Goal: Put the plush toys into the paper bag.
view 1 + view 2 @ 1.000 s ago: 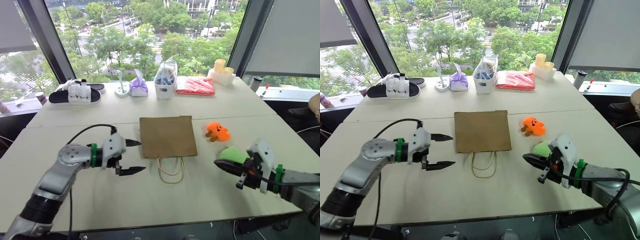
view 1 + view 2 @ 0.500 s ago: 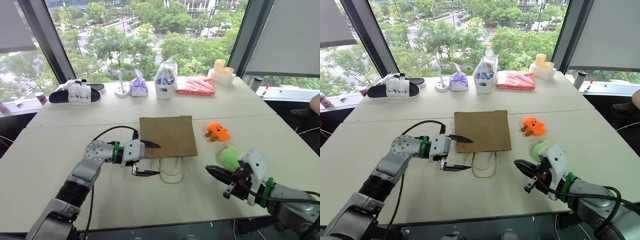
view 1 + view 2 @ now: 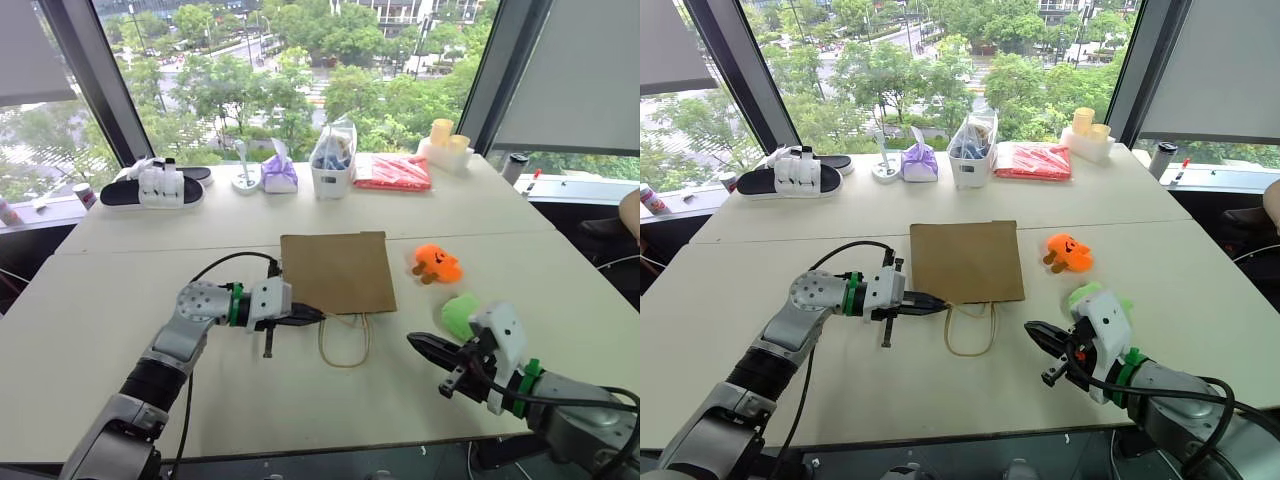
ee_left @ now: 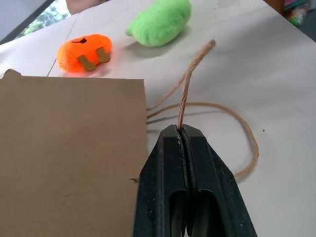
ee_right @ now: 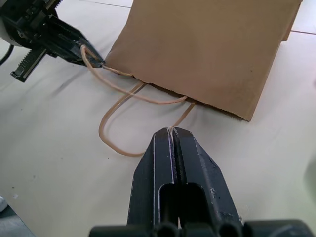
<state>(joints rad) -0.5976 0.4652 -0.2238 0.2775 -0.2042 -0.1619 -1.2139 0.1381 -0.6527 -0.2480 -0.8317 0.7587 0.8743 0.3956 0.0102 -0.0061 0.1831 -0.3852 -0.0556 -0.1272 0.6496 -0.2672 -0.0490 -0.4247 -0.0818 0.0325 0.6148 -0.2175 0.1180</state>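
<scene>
Left pincer pinching cord handle (paper bag flat), right pincer pressed together.

The worktop was pale and made of two slabs butted along a seam. A brown bag lay flat at its middle, cord handles looped toward the near edge. Right of the bag lay an orange toy, and nearer, just beside it, a green toy. Along the far edge by the window stood a black-and-white sandal, a small white dish, a purple pack, a clear bag of blue items, a red packet and two pale yellow cylinders.
</scene>
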